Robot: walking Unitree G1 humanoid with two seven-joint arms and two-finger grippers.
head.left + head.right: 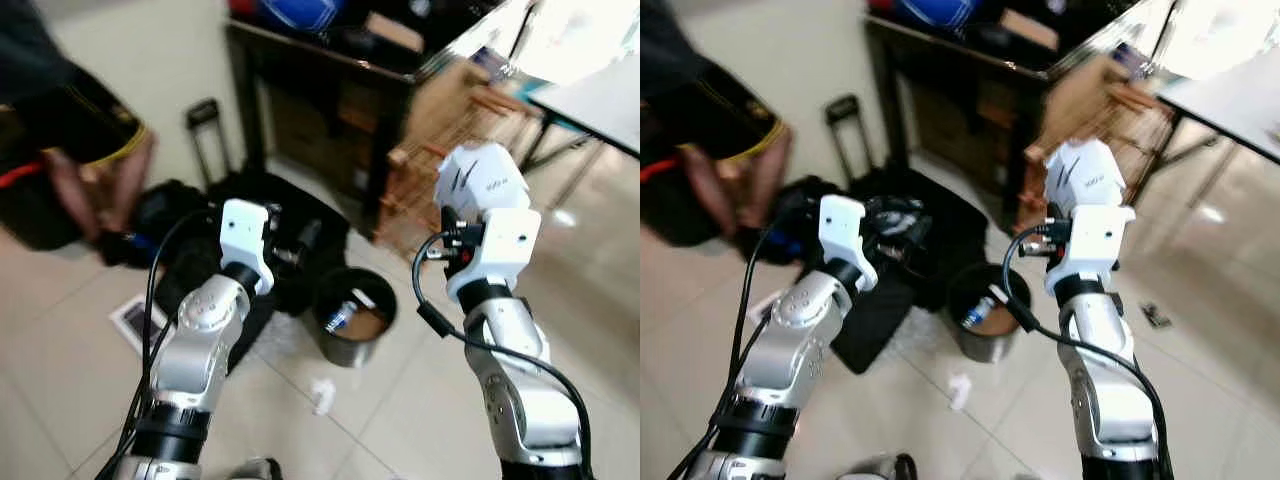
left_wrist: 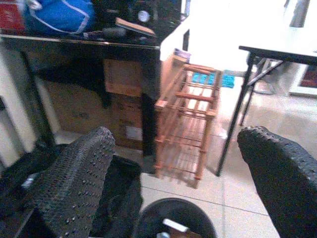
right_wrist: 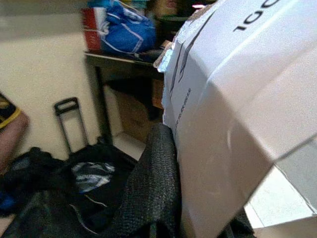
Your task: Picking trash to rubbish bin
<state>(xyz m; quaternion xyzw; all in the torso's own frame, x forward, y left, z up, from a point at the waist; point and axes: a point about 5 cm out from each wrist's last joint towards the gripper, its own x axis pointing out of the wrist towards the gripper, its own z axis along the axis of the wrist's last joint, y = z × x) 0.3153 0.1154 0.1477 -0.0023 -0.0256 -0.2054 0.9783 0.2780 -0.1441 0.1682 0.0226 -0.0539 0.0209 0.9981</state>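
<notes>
**Two grippers raised, right one holding a white carton**

Far left: a person (image 1: 75,150) crouches by the wall, blurred, in dark shorts with a yellow stripe. Near them lies a black bag (image 1: 250,235) on the tiled floor, with a trolley handle (image 1: 207,125) standing behind it against the wall.

Left gripper (image 2: 183,173): raised over the bag's right edge. Fingers (image 2: 74,183) spread wide, nothing between them. Wrist view looks past them to the bin rim below.

Centre: bin (image 1: 353,316), dark and round, stands on the floor just right of the bag. Inside it, a small bottle (image 1: 340,317) and some brownish scrap. A crumpled white scrap (image 1: 322,395) lies on the tiles near the bin, on the near side.

Behind the bin: a dark table (image 1: 330,70) with a blue bag (image 1: 300,12) on top; beside it on the right a wooden rack (image 1: 440,165).

Right gripper (image 3: 198,198): raised to the right of the bin and above it, closed on a white carton (image 1: 480,180). One finger (image 3: 153,188) presses flat against the carton's side. Carton is tilted, with dark print on it.
</notes>
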